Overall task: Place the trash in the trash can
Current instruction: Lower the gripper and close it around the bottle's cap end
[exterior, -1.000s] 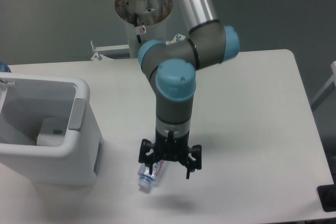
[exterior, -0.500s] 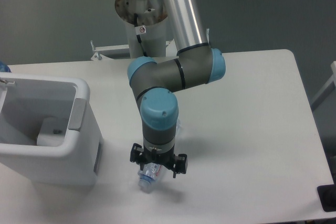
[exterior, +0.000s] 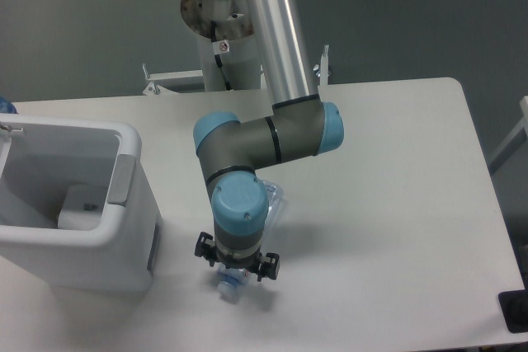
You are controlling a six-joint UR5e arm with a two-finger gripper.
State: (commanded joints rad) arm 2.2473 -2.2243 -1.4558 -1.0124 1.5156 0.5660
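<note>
Bottle (exterior: 228, 283) lies on the table (exterior: 396, 204) near its front edge, cap toward the camera, directly under the gripper (exterior: 236, 263); the jaws are open and do not pinch it. Behind sits the wrapper (exterior: 275, 198), and the trash can (exterior: 124, 228) stands left.

Light: even, fairly bright, from overhead
Shadows: soft, faint, beneath the arm (exterior: 272, 133)
Sharpness: mildly soft and grainy throughout

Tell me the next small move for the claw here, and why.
Probably close the claw on the bottle. The claw sits low over the bottle on the table, only the cap end showing beneath it; the fingers are open and do not grip yet. Once it holds, lift and carry left to the trash can. The plastic wrapper behind the arm waits.
</note>
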